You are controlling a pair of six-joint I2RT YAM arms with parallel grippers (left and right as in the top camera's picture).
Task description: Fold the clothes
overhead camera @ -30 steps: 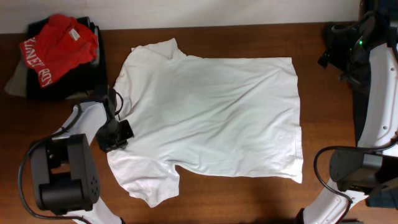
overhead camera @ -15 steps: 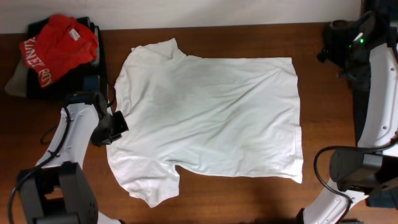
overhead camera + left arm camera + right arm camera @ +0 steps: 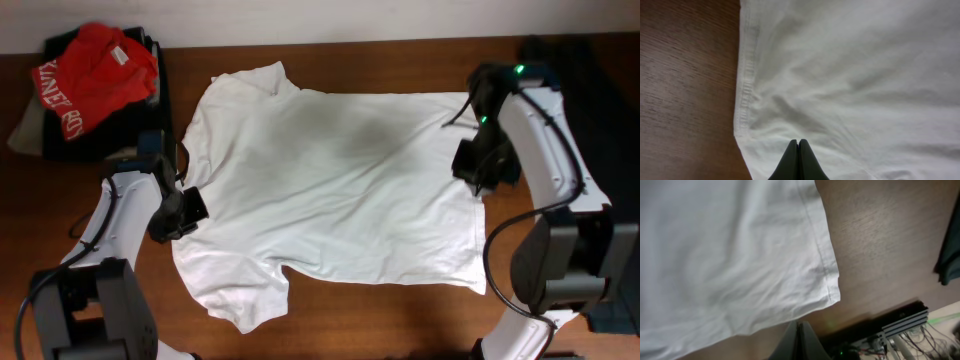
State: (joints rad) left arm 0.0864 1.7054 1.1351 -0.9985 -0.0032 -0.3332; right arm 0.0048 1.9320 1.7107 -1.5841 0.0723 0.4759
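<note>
Left pincer [image 3: 798, 145] and right pincer [image 3: 798, 327] — both seemingly clamped together.

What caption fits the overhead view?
White T-shirt lies flat; left gripper at its neck end, right gripper at its hem.

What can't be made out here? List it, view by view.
Left wrist: the patch of T-shirt behind the left gripper, fingers together; its tips hide it.
Overhead: the T-shirt's underside, against the table.
Overhead: the dark garments, mostly covered by the red shirt.

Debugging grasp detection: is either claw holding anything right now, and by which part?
Neither holds anything. Both claws look shut: left claw over the white cotton T-shirt by its neck end, right claw by its hem.
</note>
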